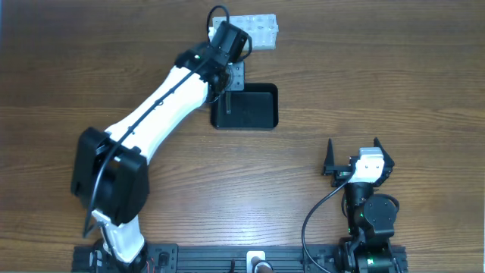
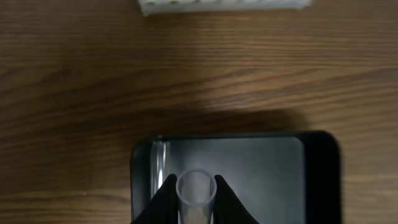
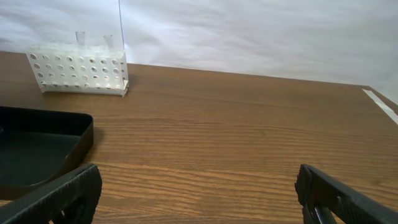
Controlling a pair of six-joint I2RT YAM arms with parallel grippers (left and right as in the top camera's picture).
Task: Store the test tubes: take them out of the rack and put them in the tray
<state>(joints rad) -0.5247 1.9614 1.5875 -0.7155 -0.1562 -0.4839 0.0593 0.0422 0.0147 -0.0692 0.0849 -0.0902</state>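
Overhead, the left gripper (image 1: 229, 80) hangs over the left edge of the black tray (image 1: 274, 106), near the white rack (image 1: 261, 30); the right gripper (image 1: 353, 149) is well apart. At the left wrist, fingers (image 2: 163, 200) pinch a clear test tube (image 2: 196, 190) above the tray. At the right wrist, fingers (image 3: 62, 193) are spread over the desk (image 3: 236, 137); two tubes (image 3: 80, 37) stand in the rack.

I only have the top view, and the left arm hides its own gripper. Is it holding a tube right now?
Observer: Yes. The left wrist view shows the left gripper shut on a clear test tube, held over the black tray.
Operator: How many tubes are in the rack? It's half covered for me.
Observer: In the right wrist view I can make out two tubes standing up from the white rack.
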